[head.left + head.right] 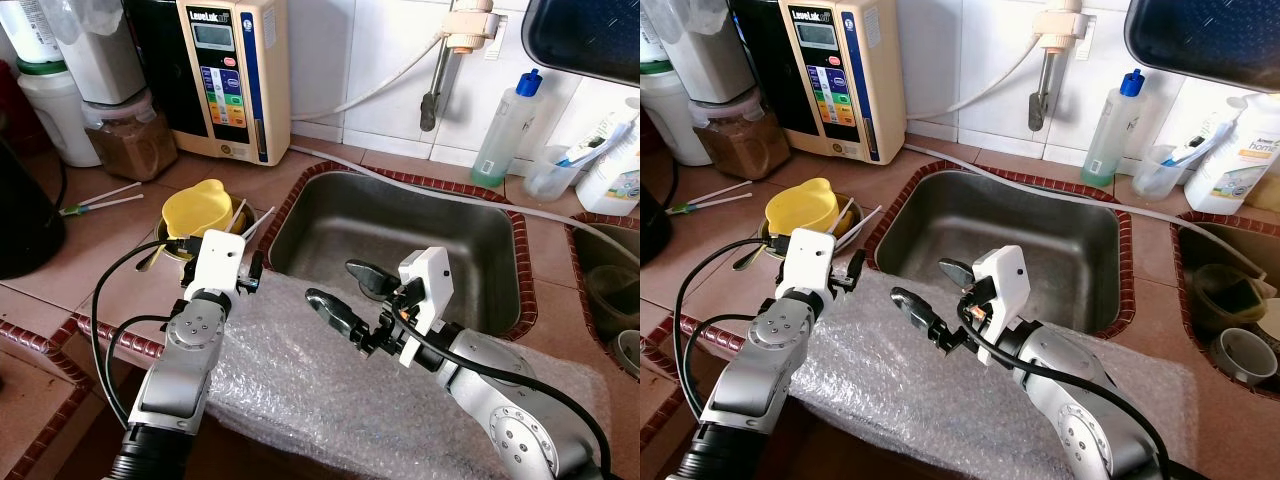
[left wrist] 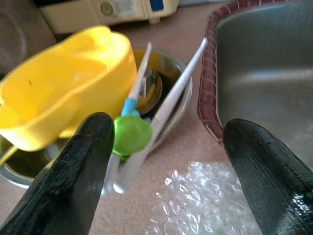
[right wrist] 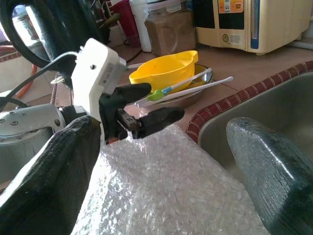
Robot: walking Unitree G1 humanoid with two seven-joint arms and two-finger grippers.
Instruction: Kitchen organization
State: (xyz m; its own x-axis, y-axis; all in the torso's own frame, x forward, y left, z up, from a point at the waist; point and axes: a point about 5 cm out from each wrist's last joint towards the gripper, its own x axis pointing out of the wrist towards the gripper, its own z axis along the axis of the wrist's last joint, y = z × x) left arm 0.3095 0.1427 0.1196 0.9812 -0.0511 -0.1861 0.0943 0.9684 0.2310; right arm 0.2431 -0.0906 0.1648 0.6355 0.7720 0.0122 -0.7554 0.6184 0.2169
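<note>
A yellow plastic bowl (image 1: 197,207) sits tilted in a shallow round metal dish (image 2: 182,100) on the reddish tiled counter (image 1: 100,250), just left of the stainless steel sink (image 1: 400,240). Several long white utensils (image 2: 168,103) lean across the dish rim beside the bowl; one has a blue neck and a green end (image 2: 131,135).

The left gripper (image 3: 146,105) is positioned just in front of the dish, above the counter edge, with its two black fingers (image 2: 78,171) spread apart and holding nothing. The utensils lie between them in the left wrist view, without contact.

The right gripper (image 1: 345,290) hovers over the near edge of the sink, fingers parted and empty, pointing toward the left gripper.

A sheet of clear bubble wrap (image 1: 300,370) covers the counter front beneath both arms, reaching up to the sink's red brick-patterned border (image 1: 290,205).

Further back on the counter: a cream water-ionizer unit with a button panel (image 1: 232,75), a clear jar of brown powder (image 1: 130,135) and a white lidded container (image 1: 55,110). Two thin sticks (image 1: 100,198) lie loose on the tiles at left. A clear bottle with a blue cap (image 1: 505,125) stands behind the sink to the right, near a white bottle (image 1: 615,160)
</note>
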